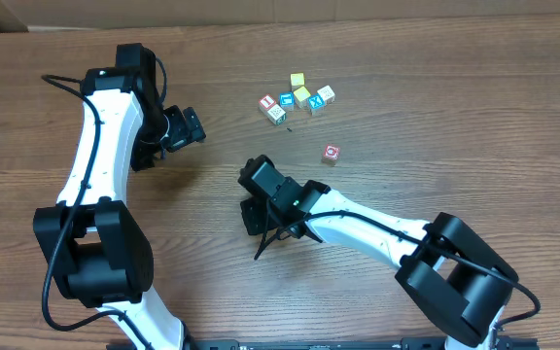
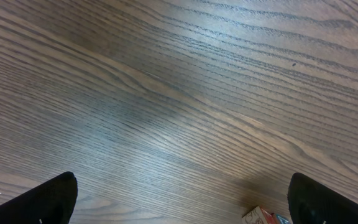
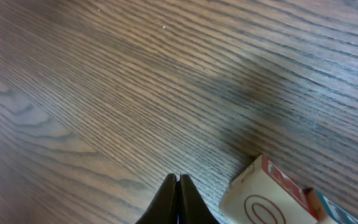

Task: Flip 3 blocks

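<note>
A cluster of small wooden blocks lies at the back middle of the table, among them a teal-faced block [image 1: 286,100] and a pale block [image 1: 277,115]. A block with a red ring [image 1: 332,153] sits alone, nearer than the cluster. My left gripper [image 1: 191,126] is left of the cluster, open wide with nothing between its fingers [image 2: 48,200]. A pale and red block corner [image 2: 258,216] shows near the right finger. My right gripper [image 1: 252,214] is shut and empty. In the right wrist view a pale block with a red ring [image 3: 257,202] lies right of the gripper [image 3: 178,179].
Two yellow-faced cubes [image 1: 299,87] and a cube with a blue X [image 1: 316,105] belong to the same cluster. The right arm's white link [image 1: 367,228] runs from the near right corner across the table's middle. The left arm [image 1: 100,126] stands along the left side.
</note>
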`<state>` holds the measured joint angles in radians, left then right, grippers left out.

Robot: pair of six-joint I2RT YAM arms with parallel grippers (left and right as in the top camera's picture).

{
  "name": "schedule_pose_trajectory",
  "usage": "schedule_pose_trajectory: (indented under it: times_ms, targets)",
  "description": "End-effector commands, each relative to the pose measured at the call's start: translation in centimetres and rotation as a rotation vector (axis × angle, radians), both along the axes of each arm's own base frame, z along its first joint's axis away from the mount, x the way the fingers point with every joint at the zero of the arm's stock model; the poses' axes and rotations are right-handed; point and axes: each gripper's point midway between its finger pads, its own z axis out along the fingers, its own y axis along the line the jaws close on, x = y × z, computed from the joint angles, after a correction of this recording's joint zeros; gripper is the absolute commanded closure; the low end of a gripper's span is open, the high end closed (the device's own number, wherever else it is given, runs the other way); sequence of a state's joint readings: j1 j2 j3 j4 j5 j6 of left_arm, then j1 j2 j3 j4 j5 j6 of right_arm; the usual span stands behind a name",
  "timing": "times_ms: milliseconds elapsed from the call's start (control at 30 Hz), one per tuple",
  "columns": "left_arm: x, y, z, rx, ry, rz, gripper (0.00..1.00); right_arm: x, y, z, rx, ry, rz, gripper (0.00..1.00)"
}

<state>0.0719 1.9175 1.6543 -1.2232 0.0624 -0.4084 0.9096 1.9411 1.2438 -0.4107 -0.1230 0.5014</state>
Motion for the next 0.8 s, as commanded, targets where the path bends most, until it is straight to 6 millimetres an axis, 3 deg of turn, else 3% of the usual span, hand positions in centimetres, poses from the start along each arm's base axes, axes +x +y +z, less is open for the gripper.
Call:
schedule_pose_trajectory:
  times_ms: [0,267,533,767]
  targets:
    - [0.5,-0.1,1.2,0.014,-0.039,-0.018,0.00,-0.1,1.2,0.6,-0.012,-0.057,0.046,0.96]
    - [0.5,-0.1,1.2,0.014,-0.040,-0.018,0.00,0.1,0.2,0.1,-0.107,-0.128,0.036,0.96]
    - [0.5,-0.1,1.2,0.014,-0.040,-0.018,0.00,2.1,1.1,1.0,-0.082,-0.238,0.012,0.96]
    - [0.5,-0.1,1.2,0.014,-0.039,-0.018,0.00,1.5,1.1,-0.8,-0.130,-0.238,0.061,0.96]
